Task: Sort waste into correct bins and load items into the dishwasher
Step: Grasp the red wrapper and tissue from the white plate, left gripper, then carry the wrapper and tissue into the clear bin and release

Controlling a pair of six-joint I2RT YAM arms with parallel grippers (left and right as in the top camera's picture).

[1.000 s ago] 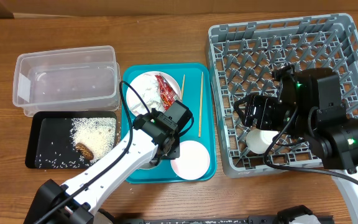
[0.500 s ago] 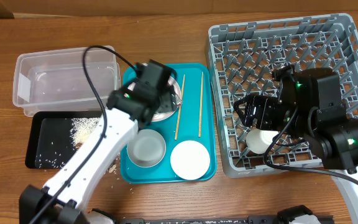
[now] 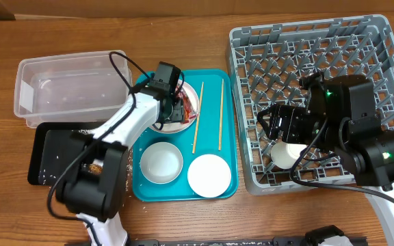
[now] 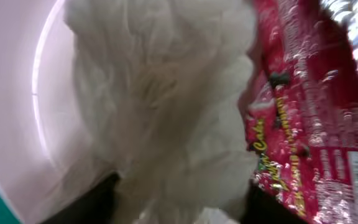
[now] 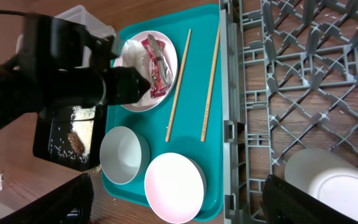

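Observation:
My left gripper (image 3: 170,101) is down on the round white plate (image 3: 187,125) on the teal tray. In the left wrist view its fingers (image 4: 182,208) stand apart around white tissue (image 4: 166,93), with the red-and-silver wrapper (image 4: 309,93) just to the right. My right gripper (image 3: 273,130) hangs open and empty over the grey dish rack (image 3: 320,61), beside a white cup (image 5: 328,186) in the rack. A white bowl (image 3: 161,162), a pink bowl (image 3: 209,175) and two chopsticks (image 3: 220,113) lie on the teal tray.
The clear tub (image 3: 74,89) stands at the far left. The black tray (image 3: 46,160) in front of it holds rice (image 5: 82,115) and a brown lump (image 5: 73,140). The teal tray (image 3: 211,78) lies between the bins and the rack.
My left arm swung from over the white bowl up to the plate and came down onto the tissue. The right arm has not moved.

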